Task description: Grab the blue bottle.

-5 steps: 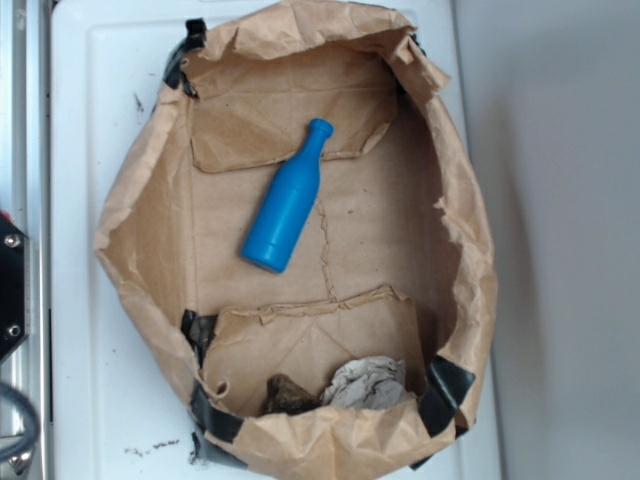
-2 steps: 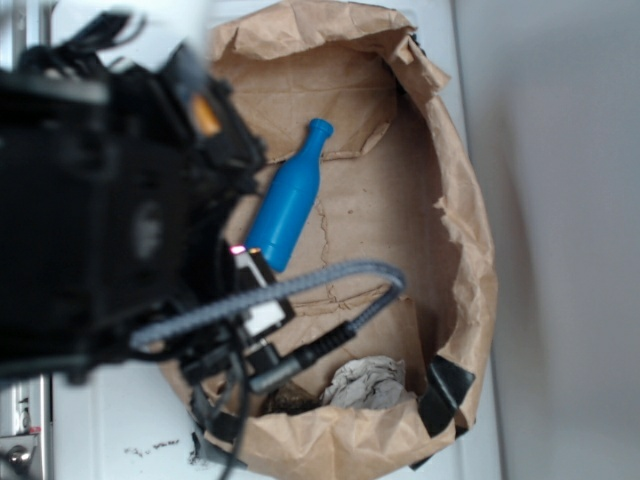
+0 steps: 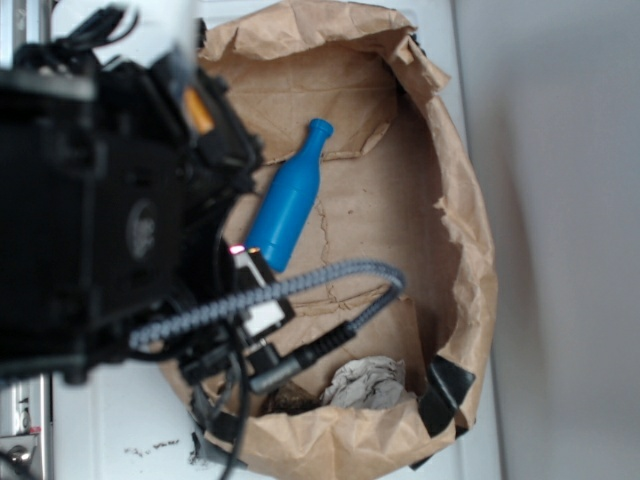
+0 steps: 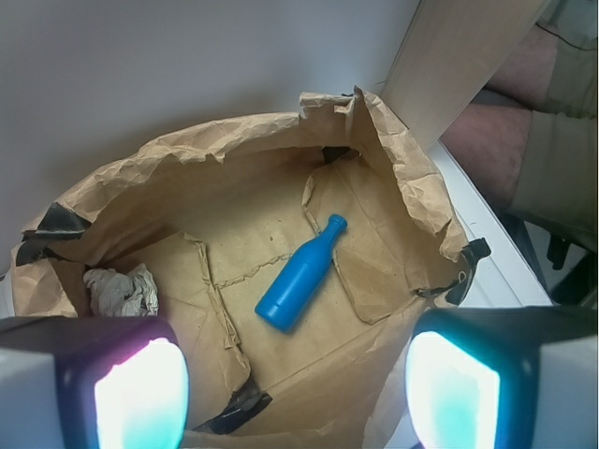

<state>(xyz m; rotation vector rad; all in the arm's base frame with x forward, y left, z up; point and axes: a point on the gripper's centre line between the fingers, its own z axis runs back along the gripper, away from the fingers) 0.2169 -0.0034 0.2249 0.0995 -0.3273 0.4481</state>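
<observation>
1. Approach step: gripper wide open, empty, poised high over the bag
2. Bottle flat on the bag floor, untouched, neck toward 1 o'clock in wrist view
3. Next, likely: descend, straddle the body across its width, close

A white tabletop is seen beneath everything; a plain grey wall is shown at 3 o'clock; a pale wooden post is seen at 1 o'clock in the wrist view.

Crumpled paper wad inside torn paper bag
</observation>
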